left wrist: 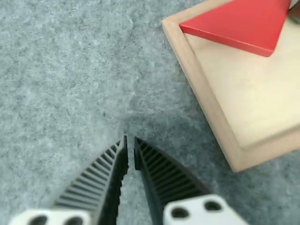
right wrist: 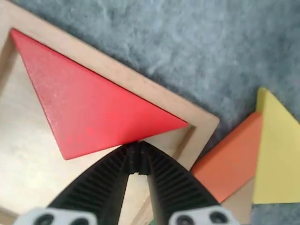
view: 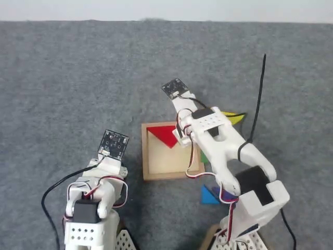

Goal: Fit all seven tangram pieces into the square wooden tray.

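Grey carpet (view: 78, 78). Red triangle (right wrist: 93, 108) judged being seated in tray (right wrist: 117, 77), mid-frame, by right gripper (right wrist: 138, 157), jaws together. Left gripper (left wrist: 130, 145) likewise closed, empty. Orange piece (right wrist: 229, 159) presumably next.

High view: fixed overhead, looking down on the counter (view: 78, 67). Wrist views: close behind left pincer (left wrist: 130, 154) and right pincer (right wrist: 138, 159), sharing the tray (left wrist: 204, 105).

Setting: a robotics lab test bench.

Indicators:
- The table is covered with a grey felt mat (view: 78, 67), and a plain pale wall (view: 156, 9) runs behind it.
- Two white arms, the left arm (view: 93, 200) and the right arm (view: 229, 151), stand on perforated base plates (view: 124, 240).
- The arms carry exposed servo wiring (view: 194, 156) and bare camera circuit boards (view: 115, 144).
- The work items on the mat are a wooden tray (view: 161, 176) and coloured tangram pieces (view: 165, 136).
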